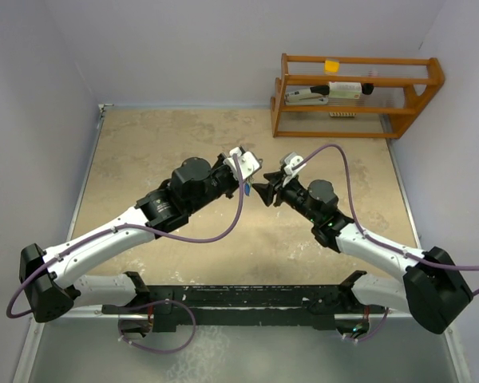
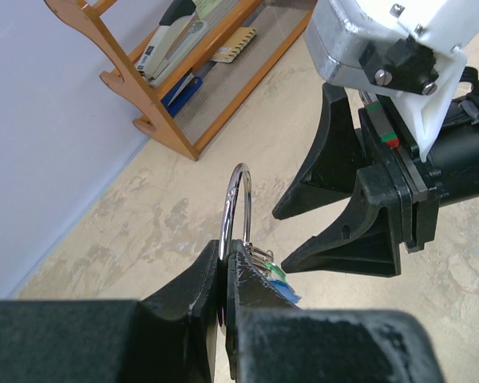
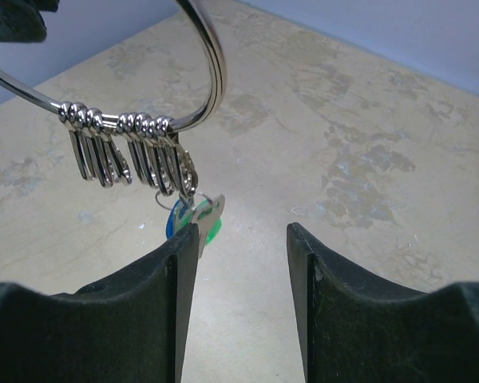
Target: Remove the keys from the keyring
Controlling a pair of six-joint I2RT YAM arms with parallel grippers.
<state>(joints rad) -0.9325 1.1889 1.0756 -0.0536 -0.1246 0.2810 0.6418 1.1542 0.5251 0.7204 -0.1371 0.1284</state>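
the left gripper (image 2: 227, 255) is clenched on the keyring (image 2: 227, 214), pinching the lower part of the thin silver wire so the ring stands upright above its fingertips, held in the air over the mottled beige table (image 1: 184, 144). in the right wrist view a row of narrow silver clips (image 3: 104, 155) hangs from the ring's wire, and under them dangle the keys (image 3: 193, 219), 1 with a blue head and 1 with a green head. the right gripper (image 3: 241, 239) is released, its 2 fingers spread with nothing between them, just beside the keys; the green head sits at 1 fingertip, contact unclear. a wooden rack (image 1: 355, 96) stands at the far right, holding what looks like a stapler (image 1: 307, 96); the labels there are too small to read.
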